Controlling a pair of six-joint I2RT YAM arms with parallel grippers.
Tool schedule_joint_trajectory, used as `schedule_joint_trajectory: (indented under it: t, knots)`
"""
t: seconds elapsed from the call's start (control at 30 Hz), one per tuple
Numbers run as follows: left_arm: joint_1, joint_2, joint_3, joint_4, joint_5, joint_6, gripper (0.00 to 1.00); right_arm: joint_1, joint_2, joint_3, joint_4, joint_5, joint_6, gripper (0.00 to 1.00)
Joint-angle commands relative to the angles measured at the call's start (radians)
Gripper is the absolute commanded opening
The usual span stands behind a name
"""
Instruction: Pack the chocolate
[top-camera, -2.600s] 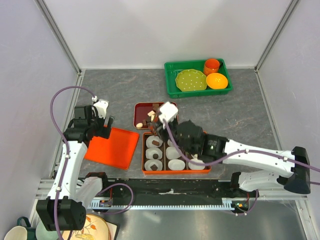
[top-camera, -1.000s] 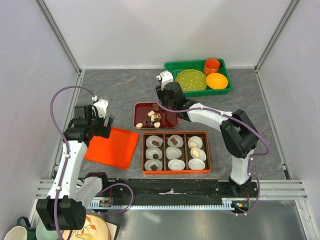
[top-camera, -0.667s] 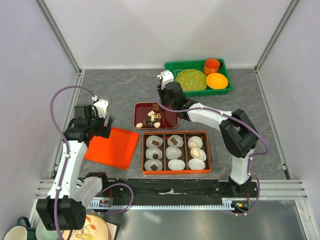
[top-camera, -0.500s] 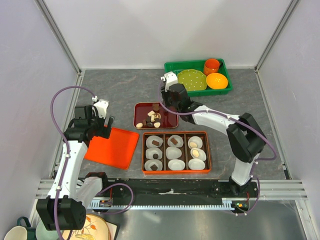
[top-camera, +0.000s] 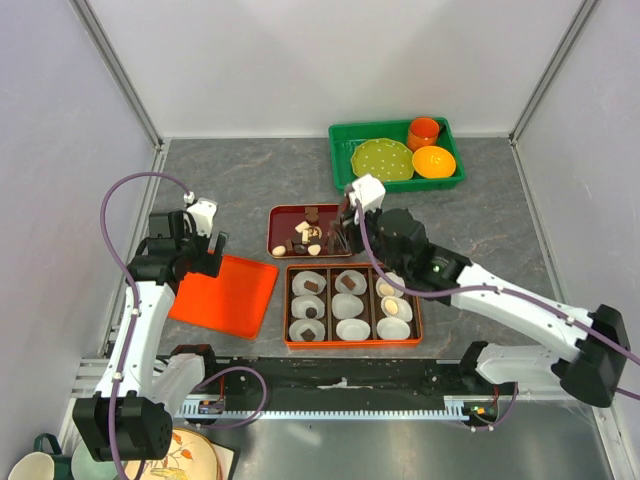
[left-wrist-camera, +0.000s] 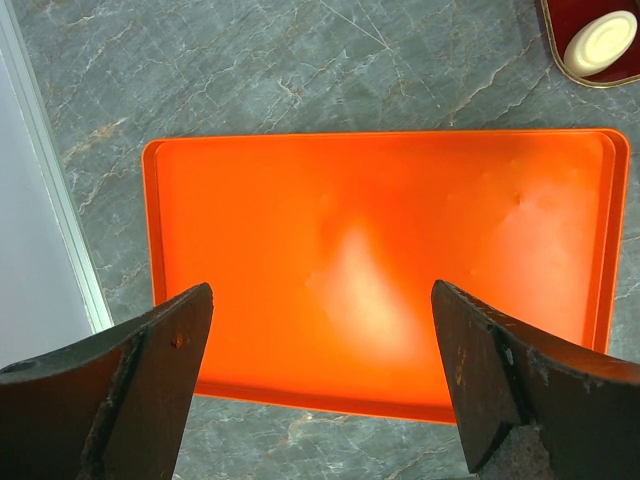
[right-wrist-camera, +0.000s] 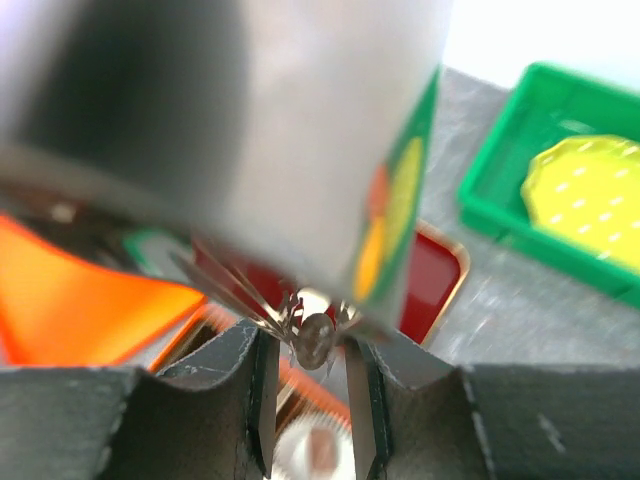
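Note:
Loose chocolate (top-camera: 305, 236), brown and cream pieces, lies in the small red tray (top-camera: 283, 222). The orange box (top-camera: 350, 344) in front of it holds white paper cups, several with chocolate inside (top-camera: 310, 287). My right gripper (top-camera: 343, 237) hovers over the red tray's right edge, beside the box's far rim. In the blurred right wrist view that gripper (right-wrist-camera: 310, 360) is shut on a shiny metal tool with a dark brown chocolate (right-wrist-camera: 318, 342) at its tip, above a paper cup (right-wrist-camera: 315, 450). My left gripper (left-wrist-camera: 322, 300) stands wide open and holds nothing above the flat orange lid (left-wrist-camera: 380, 230).
A green basket (top-camera: 345, 170) at the back right holds a yellow-green plate (top-camera: 381, 160), an orange cup (top-camera: 424, 131) and an orange bowl (top-camera: 434, 161). The orange lid (top-camera: 225, 295) lies left of the box. White walls enclose the grey table.
My right arm has swung from the red tray's far side toward the box, and its jaws have narrowed around the metal tool. The left arm has not moved.

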Motion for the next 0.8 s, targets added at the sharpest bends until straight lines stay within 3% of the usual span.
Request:
schedule_joint_trajectory:
  t: [0.0,0.23,0.53,0.77]
  knots:
    - [0.006,-0.015,0.006,0.017,0.001,0.025,0.96,0.084,-0.096,-0.070,-0.151,0.052,0.056,0.19]
    - [0.004,-0.019,0.009,0.014,-0.001,0.022,0.96,0.179,-0.199,-0.134,-0.257,0.074,0.120,0.18]
    - [0.004,-0.019,0.023,0.002,0.001,0.019,0.96,0.194,-0.184,-0.174,-0.226,0.068,0.139,0.18]
    - [0.004,-0.015,0.024,0.002,-0.001,0.020,0.96,0.199,-0.178,-0.206,-0.189,0.049,0.151,0.25]
